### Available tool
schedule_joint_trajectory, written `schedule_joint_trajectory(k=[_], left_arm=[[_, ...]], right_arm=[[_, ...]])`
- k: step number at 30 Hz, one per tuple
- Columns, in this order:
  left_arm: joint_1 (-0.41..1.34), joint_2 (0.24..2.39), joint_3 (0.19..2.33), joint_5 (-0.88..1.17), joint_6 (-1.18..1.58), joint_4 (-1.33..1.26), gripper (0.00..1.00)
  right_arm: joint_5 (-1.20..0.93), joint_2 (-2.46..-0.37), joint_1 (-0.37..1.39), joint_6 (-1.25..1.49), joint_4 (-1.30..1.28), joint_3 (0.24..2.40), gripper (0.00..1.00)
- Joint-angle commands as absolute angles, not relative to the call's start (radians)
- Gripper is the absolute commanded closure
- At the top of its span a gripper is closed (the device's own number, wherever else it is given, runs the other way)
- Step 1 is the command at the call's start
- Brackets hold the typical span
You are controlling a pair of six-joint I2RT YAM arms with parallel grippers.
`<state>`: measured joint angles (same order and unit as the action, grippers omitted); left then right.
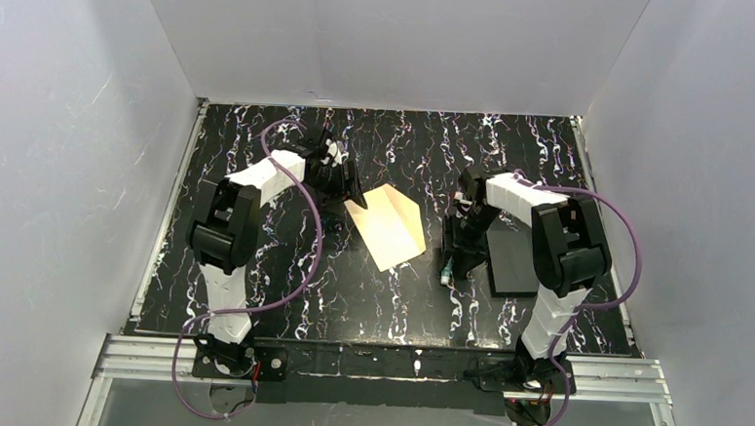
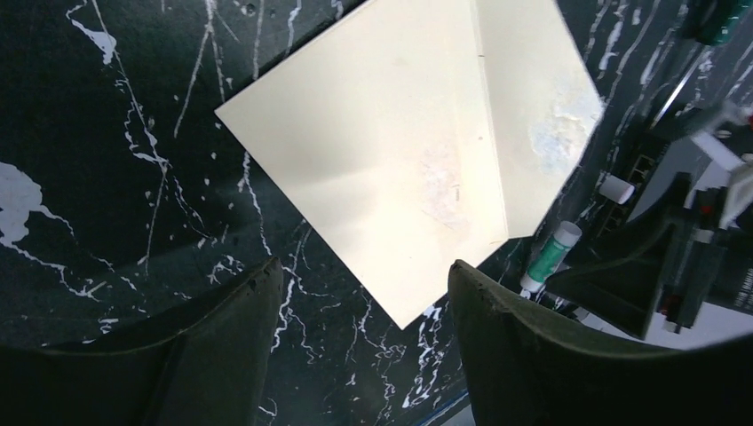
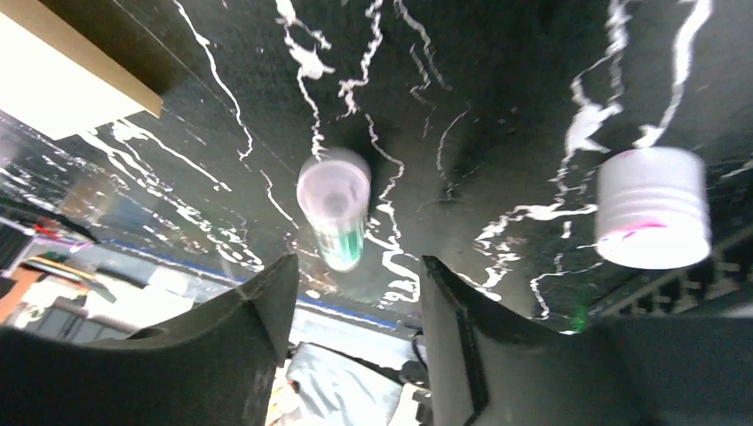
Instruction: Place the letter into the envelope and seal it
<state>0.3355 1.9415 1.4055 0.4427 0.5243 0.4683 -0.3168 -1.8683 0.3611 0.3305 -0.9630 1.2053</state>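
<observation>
The pale cream envelope [image 1: 384, 229] lies flat at the table's middle, turned at an angle. In the left wrist view it [image 2: 391, 151] shows a straight fold line and a strip on the right with a dull whitish smear. No separate tan letter shows; I cannot tell whether it is inside. My left gripper [image 1: 346, 187] is open and empty, its fingers at the envelope's left corner [image 2: 364, 266]. My right gripper [image 1: 452, 261] is open and empty [image 3: 358, 262], just right of the envelope. A corner of the envelope [image 3: 53, 80] shows at the top left of the right wrist view.
A green and white glue stick [image 1: 446, 272] lies on the table just ahead of my right fingers [image 3: 333, 209] and shows in the left wrist view [image 2: 550, 253]. A ribbed white cap [image 3: 653, 209] lies beside it. A dark grey pad [image 1: 512, 261] lies under the right arm.
</observation>
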Motion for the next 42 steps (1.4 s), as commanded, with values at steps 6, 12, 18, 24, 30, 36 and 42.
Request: schedule_joint_trajectory(k=[6,12,18,24,30,36,42], left_arm=[[0.332,1.975,1.414,0.383,0.599,0.515,0.43],[0.336,1.977,1.381,0.395,0.634,0.506,0.65],[0.344,1.985,1.374,0.354,0.659,0.544,0.76],[0.36,2.049,1.426,0.328,0.664,0.616,0.78],[0.375,2.1,1.45,0.323,0.692,0.638,0.8],[0.376,2.116,1.466,0.326,0.725,0.641,0.8],[0.376,2.146,1.489,0.338,0.764,0.639,0.8]], right_arm=[[-0.178,-1.814,0.359,0.355,-0.926,1.386,0.33],[-0.138,-1.816,0.361,0.443,-0.694,1.413,0.62],[-0.106,-1.967,0.391,0.452,-0.543,1.499,0.8],[-0.202,-2.061,0.394,0.467,-0.51,1.553,0.79],[-0.293,-2.076,0.402,0.497,-0.432,1.517,0.78],[-0.441,-2.045,0.425,0.513,-0.333,1.459,0.78],[-0.465,-2.059,0.462,0.516,-0.331,1.442,0.78]])
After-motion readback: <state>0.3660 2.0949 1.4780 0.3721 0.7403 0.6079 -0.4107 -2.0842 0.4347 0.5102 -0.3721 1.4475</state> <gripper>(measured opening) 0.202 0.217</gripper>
